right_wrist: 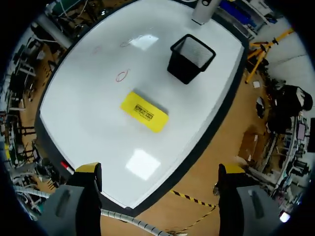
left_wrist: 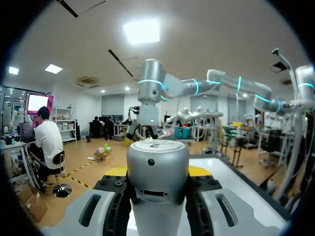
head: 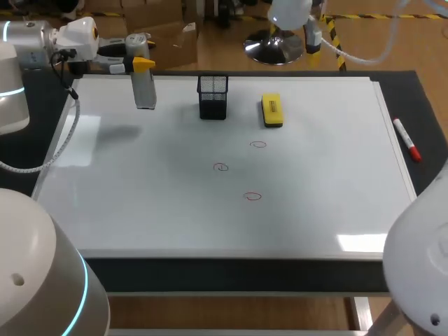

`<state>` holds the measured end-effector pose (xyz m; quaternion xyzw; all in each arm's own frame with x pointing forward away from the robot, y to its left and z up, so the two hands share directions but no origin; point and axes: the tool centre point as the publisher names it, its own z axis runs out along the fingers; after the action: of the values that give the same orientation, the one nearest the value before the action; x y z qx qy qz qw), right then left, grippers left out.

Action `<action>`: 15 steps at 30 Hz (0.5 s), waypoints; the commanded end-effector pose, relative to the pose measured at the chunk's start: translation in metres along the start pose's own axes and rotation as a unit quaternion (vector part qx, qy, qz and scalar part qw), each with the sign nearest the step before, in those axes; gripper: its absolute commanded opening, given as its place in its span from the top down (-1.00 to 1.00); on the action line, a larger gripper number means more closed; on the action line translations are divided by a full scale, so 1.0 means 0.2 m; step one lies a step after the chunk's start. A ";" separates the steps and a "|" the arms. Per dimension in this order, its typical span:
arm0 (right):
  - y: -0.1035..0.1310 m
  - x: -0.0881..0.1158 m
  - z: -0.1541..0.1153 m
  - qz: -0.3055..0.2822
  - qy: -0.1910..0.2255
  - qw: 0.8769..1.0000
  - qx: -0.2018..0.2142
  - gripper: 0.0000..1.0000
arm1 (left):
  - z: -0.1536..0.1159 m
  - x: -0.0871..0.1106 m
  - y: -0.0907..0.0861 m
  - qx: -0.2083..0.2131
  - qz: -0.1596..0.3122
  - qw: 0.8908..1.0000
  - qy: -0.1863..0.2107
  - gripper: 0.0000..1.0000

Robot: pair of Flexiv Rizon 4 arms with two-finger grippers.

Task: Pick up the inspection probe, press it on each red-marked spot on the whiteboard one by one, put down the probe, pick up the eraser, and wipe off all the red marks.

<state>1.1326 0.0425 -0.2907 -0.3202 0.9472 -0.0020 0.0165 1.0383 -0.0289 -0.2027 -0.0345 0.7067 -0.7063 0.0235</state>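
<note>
Within left gripper (head: 141, 64), probe (head: 145, 91), held upright

Left arm (head: 28, 35), left of the whiteboard (head: 224, 224): rounded white and silver casings ringed by a cyan light band (head: 14, 91); a black cable (head: 64, 70) and a grey ribbed conduit (head: 68, 133) run beside the white wrist housing (head: 78, 36). Left gripper (left_wrist: 157, 173): black base with small screws (left_wrist: 116, 183), grey slotted fingers (left_wrist: 91, 211), yellow tips. Right arm (head: 420, 252), right of the whiteboard: smooth white shell. Right gripper (right_wrist: 160, 169): grey fingers (right_wrist: 74, 206), black-banded yellow tips, a pale corrugated hose (right_wrist: 129, 220) near its base.
</note>
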 end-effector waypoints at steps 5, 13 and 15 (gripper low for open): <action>0.05 0.11 -0.02 -0.081 0.088 0.992 -0.042 -1.00 | 0.00 0.00 -0.01 0.000 0.000 1.000 0.001 1.00; 0.12 0.17 0.01 -0.171 0.046 0.983 -0.056 -1.00 | 0.00 0.00 -0.01 0.000 0.000 1.000 0.001 1.00; 0.15 0.18 0.01 -0.188 0.050 0.979 -0.055 -1.00 | 0.00 0.00 -0.01 0.000 0.000 1.000 0.001 1.00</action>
<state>1.0991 0.0446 -0.2948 -0.4794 0.8744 0.0389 -0.0648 1.0383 -0.0289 -0.2026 -0.0345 0.7067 -0.7063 0.0235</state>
